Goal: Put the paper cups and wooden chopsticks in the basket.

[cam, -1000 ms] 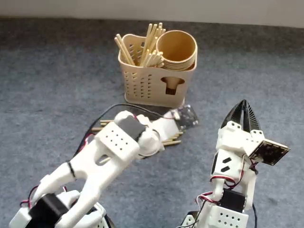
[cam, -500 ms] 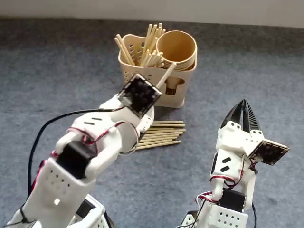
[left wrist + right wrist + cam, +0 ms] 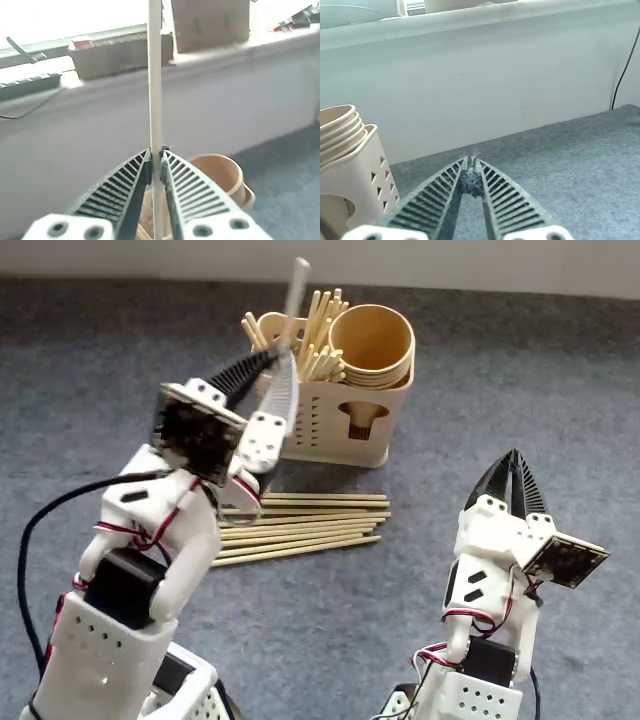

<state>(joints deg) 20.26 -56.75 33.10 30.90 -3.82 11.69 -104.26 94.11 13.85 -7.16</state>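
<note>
- The left gripper (image 3: 279, 360) pinches one chopstick (image 3: 294, 300) — long axis near upright, rising past the tips.
- The basket (image 3: 330, 425), with paper cups (image 3: 372, 338) inside, sits just ahead of and below those tips.
- Loose chopsticks (image 3: 300, 520) lie back toward that arm's base.
- The right gripper (image 3: 513, 475), pressed together and empty, stands well apart from the basket — the left is nearer.

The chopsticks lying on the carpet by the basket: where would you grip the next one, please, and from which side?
I'd take the outermost chopstick, on the row's side away from the basket, near its middle, coming straight down. The sticks lie flat and close together, so that edge leaves a finger the most bare carpet.
</note>
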